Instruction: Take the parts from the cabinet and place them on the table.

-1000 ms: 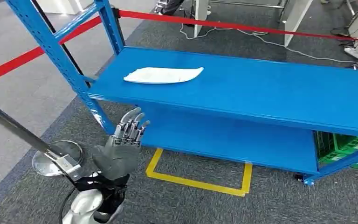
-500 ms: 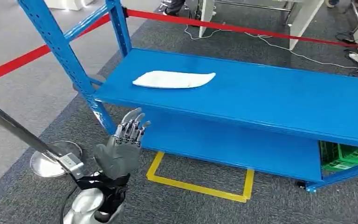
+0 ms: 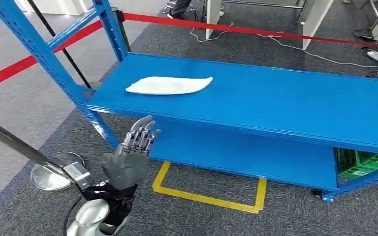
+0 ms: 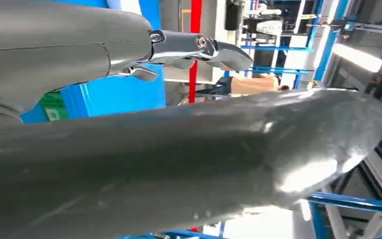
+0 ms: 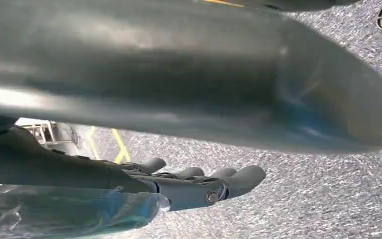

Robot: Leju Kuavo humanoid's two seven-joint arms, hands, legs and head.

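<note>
The step in hand looks like the approach for a pick. A white bagged part (image 3: pixel 170 85) lies flat on the upper shelf (image 3: pixel 295 105) of the blue cabinet, near its left end and untouched. The left hand (image 3: pixel 130 156) is raised in front of the shelf's edge, below and short of the part, fingers straight and slightly apart, holding nothing.

The right hand (image 5: pixel 199 186) hangs over the grey carpet (image 5: pixel 328 189) with its fingers extended. A clear plastic bag (image 5: pixel 64 211) shows close beside it in the right wrist view, but I cannot tell whether the hand holds it.

The next move probably calls for lifting the left hand above shelf level, reaching forward over the part, and closing on the thin, limp bag without pushing it away.

Green crates (image 3: pixel 366 164) sit under the cabinet at the right. A green label shows in the left wrist view, too blurred to read; no other writing is legible.
</note>
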